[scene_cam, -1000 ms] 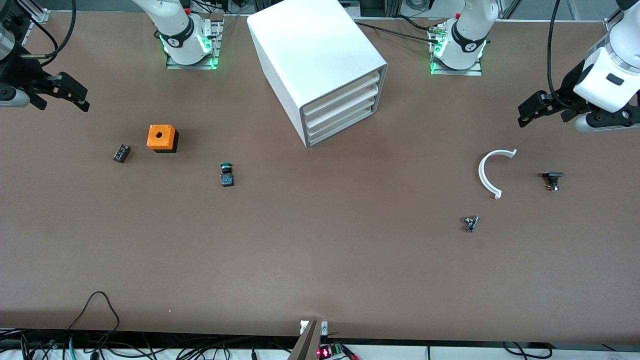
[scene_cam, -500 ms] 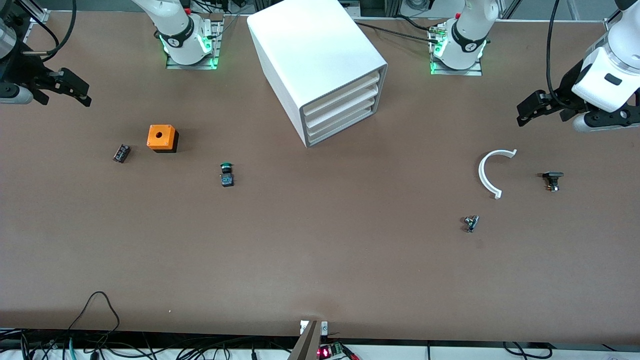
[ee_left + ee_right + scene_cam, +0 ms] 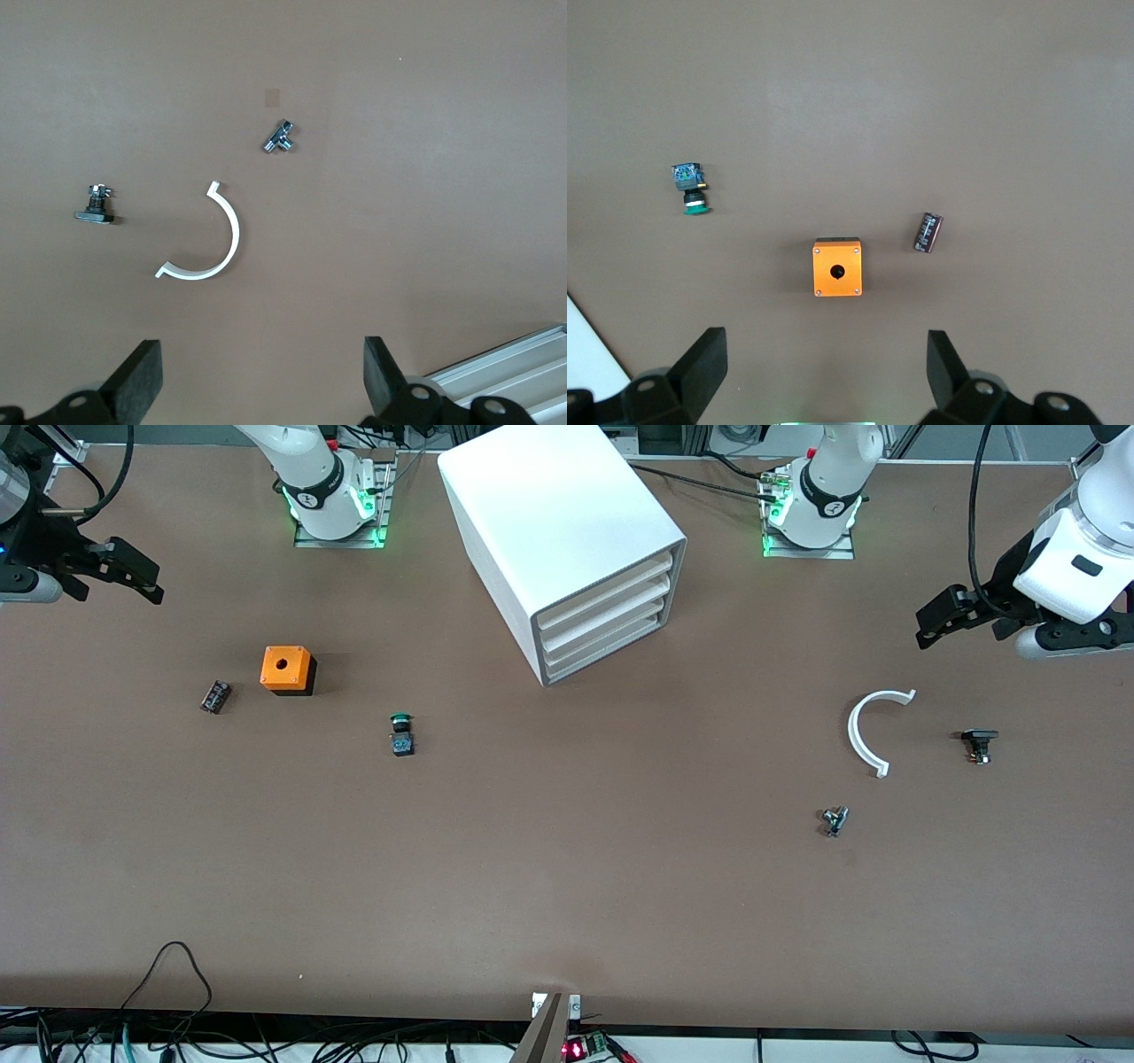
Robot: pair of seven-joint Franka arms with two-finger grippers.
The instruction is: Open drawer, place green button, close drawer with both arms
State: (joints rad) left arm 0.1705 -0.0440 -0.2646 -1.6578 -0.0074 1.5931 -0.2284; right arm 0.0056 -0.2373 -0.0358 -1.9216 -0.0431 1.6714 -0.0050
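The white cabinet (image 3: 567, 522) stands at the middle of the table near the arm bases, and its lowest drawer (image 3: 607, 652) is shut. The button (image 3: 401, 732), with a green cap on a black and blue body, lies on the table nearer the front camera than the cabinet, toward the right arm's end; it also shows in the right wrist view (image 3: 689, 188). My right gripper (image 3: 133, 583) is open and empty, up over the table's right-arm end. My left gripper (image 3: 941, 622) is open and empty, up over the left-arm end. Both are well away from the cabinet and the button.
An orange box with a hole (image 3: 287, 670) and a small dark part (image 3: 214, 696) lie toward the right arm's end. A white curved piece (image 3: 870, 731), a black and silver button part (image 3: 978, 742) and a small metal fitting (image 3: 834, 819) lie toward the left arm's end.
My right gripper has drifted slightly toward the arm bases. My left gripper has barely shifted. Nothing on the table has moved.
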